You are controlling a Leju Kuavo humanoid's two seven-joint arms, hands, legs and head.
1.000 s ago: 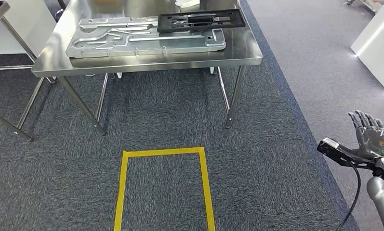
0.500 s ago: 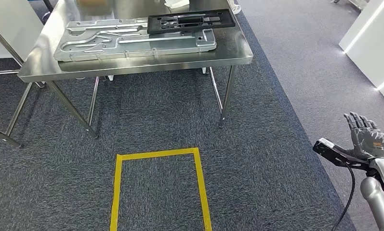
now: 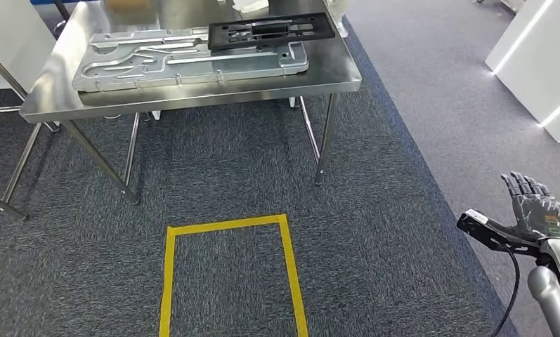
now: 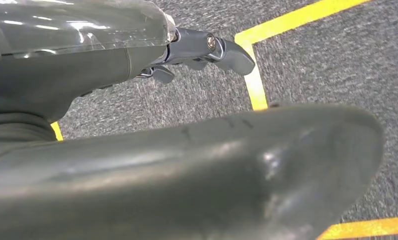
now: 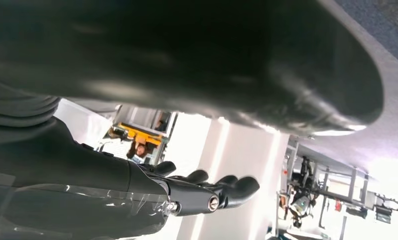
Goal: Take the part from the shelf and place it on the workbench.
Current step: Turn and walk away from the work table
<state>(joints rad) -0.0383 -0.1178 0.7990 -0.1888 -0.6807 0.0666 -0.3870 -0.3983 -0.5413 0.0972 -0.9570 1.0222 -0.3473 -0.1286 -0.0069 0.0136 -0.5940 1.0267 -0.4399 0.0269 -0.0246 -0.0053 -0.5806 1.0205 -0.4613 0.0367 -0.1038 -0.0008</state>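
A black flat frame-shaped part [image 3: 270, 31] lies on the far right of a large silver cast plate [image 3: 185, 62], which rests on the steel workbench [image 3: 192, 100] at the top of the head view. My right hand [image 3: 537, 210] is raised at the lower right, well away from the bench, fingers spread and upright, holding nothing. The right wrist view shows its dark fingers [image 5: 221, 192] stretched out in the air. In the left wrist view my left hand [image 4: 187, 165] hangs over the carpet, its fingers [image 4: 206, 47] extended with nothing in them.
A yellow tape rectangle [image 3: 228, 225] marks the dark carpet in front of the bench. The bench's thin steel legs [image 3: 322, 140] reach the floor. White cabinets [image 3: 537, 63] stand at the right on lighter carpet. Another table's legs [image 3: 13, 175] show at the left edge.
The whole picture has shifted: the bench and tape rectangle now lie further left, so the camera has moved. My right hand sits slightly lower in the picture, still spread and empty.
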